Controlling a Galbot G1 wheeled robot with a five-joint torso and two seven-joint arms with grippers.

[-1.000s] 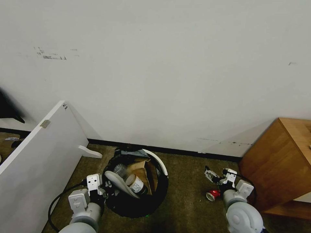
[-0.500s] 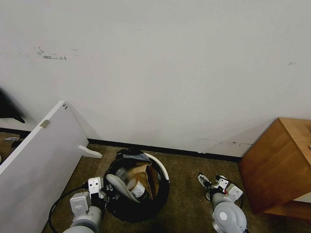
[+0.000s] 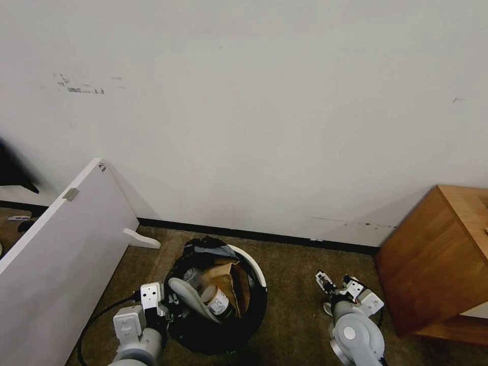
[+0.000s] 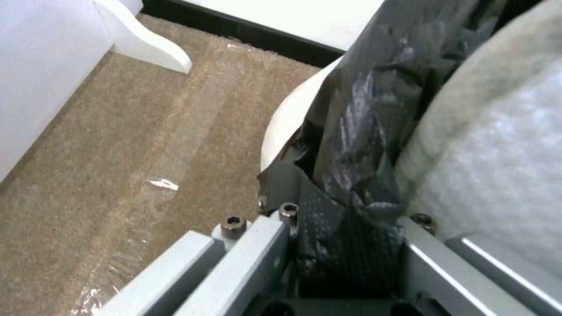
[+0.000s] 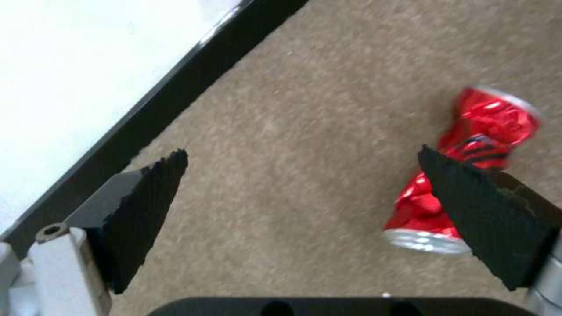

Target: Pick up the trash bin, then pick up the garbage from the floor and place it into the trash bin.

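I take the trash bin (image 3: 216,300) as my landmark: it sits on the brown carpet (image 3: 295,325) just out from the wall's black baseboard (image 3: 264,236), already holding a white slipper (image 3: 188,300), a labelled bottle (image 3: 216,301) and a brown paper bag (image 3: 226,277). On its left side my left gripper (image 4: 345,245) has its jaws clamped on the rim and the black liner (image 4: 363,131), so the bin is secured. Well to the bin's right, near the wooden cabinet (image 3: 437,259), my right gripper (image 5: 304,206) hangs low over the carpet with its jaws wide apart. The crushed red can (image 5: 468,175) lies on its side beyond one pad (image 5: 480,206), partly hidden by it, not centred between the two. To do this grasp well, I judge I should shift the gripper toward the can until it sits midway, drop low enough to catch its waist, then close gently; thin crumpled metal could squirt out or roll.
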